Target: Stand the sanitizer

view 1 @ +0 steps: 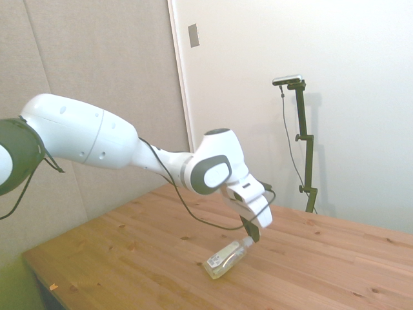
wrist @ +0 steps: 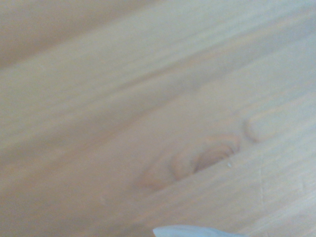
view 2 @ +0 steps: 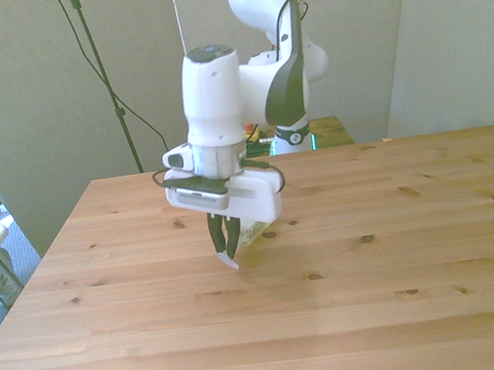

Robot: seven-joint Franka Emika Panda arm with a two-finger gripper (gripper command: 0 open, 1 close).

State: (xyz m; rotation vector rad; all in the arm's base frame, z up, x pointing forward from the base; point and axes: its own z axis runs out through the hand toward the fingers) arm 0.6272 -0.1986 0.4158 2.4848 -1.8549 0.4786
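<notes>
Centrally on the wooden table [view 1: 335,258], the sanitizer [view 1: 227,257] lies on its side, nozzle end at the gripper [view 2: 228,257]. Its dark fingers [view 2: 216,240] point down, tips nearly together, apparently pinching the nozzle.

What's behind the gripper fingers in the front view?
A sliver of the sanitizer shows behind the fingers; most of it is covered by them. The side view shows the whole bottle lying on its side on the wooden table, fingers at its nozzle end.

Hand [view 2: 228,257] low over table [view 2: 378,313], fingertips together, sanitizer [view 2: 251,232] just behind.
</notes>
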